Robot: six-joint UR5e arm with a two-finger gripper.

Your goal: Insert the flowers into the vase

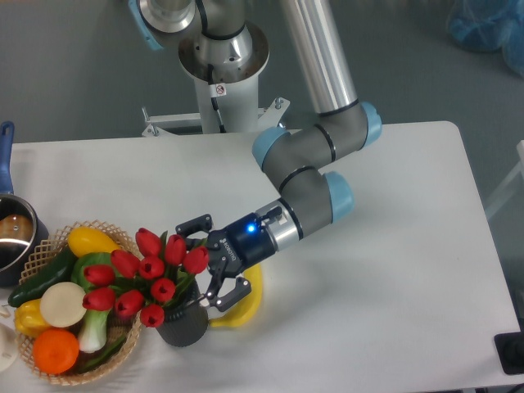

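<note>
In the camera view, the flowers [147,274] are seen standing in the vase [183,324] at lower left, leaning up-left, just left of the gripper [214,260], whose fingers are spread apart and hold nothing.

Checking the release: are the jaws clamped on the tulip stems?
No: the gripper stands open, its jaws spread apart beside the tulips, whose stems sit in the dark vase.

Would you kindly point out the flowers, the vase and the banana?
flowers [151,274], fixed camera, a red bloom mid-bunch.
vase [184,327], fixed camera, its dark outer wall.
banana [246,303], fixed camera, the yellow curve right of the vase.
</note>
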